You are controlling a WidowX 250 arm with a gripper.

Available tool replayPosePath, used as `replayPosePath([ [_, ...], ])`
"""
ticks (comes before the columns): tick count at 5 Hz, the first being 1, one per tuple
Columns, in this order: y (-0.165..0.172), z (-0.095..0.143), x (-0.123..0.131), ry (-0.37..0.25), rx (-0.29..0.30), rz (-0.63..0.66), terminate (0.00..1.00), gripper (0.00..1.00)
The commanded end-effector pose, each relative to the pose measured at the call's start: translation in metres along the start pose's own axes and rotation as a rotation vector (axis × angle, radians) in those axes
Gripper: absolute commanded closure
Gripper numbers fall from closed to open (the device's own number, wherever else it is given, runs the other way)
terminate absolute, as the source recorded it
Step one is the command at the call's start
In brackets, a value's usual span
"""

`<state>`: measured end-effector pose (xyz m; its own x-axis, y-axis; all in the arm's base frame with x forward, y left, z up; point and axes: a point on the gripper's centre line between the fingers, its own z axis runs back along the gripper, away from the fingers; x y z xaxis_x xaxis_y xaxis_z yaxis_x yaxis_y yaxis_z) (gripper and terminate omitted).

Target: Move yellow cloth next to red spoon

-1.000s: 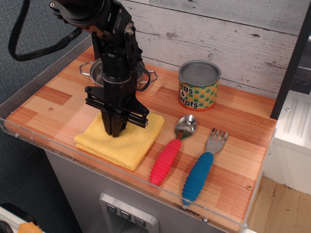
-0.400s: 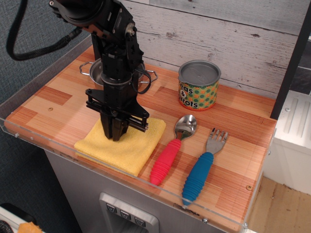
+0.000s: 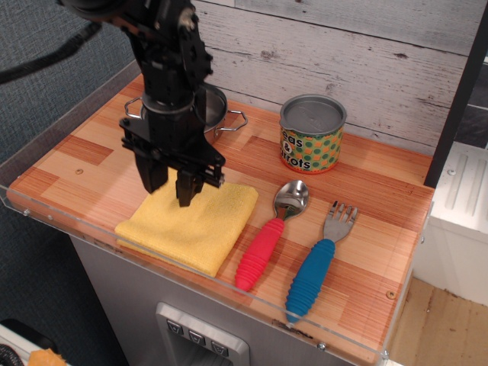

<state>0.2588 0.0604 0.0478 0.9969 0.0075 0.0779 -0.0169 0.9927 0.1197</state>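
The yellow cloth [image 3: 191,227] lies flat at the front of the wooden table, its right edge close to the red spoon [image 3: 268,236]. The spoon has a shiny metal bowl and a ribbed red-pink handle and lies just right of the cloth. My gripper [image 3: 169,187] is open and empty. It hangs above the cloth's back left part, clear of the fabric.
A blue-handled fork [image 3: 316,267] lies right of the spoon. A steel pot [image 3: 210,107] stands behind the arm. A lidded can [image 3: 312,134] with a yellow dotted label stands at the back. A clear plastic rim [image 3: 229,286] runs along the table's front edge.
My gripper has let go of the cloth, opened its fingers and risen up and to the left. The cloth has settled flat.
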Motion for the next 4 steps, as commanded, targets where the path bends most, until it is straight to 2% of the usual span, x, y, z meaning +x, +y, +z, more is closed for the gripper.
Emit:
replayPosePath([
  [1, 0.011, 0.038, 0.002, -0.073, -0.002, -0.002, 0.00, 0.00],
  [2, 0.010, 0.048, 0.004, -0.073, 0.003, -0.006, 0.00, 0.00],
  [4, -0.012, 0.068, 0.019, -0.060, -0.044, -0.067, 0.00, 0.00],
])
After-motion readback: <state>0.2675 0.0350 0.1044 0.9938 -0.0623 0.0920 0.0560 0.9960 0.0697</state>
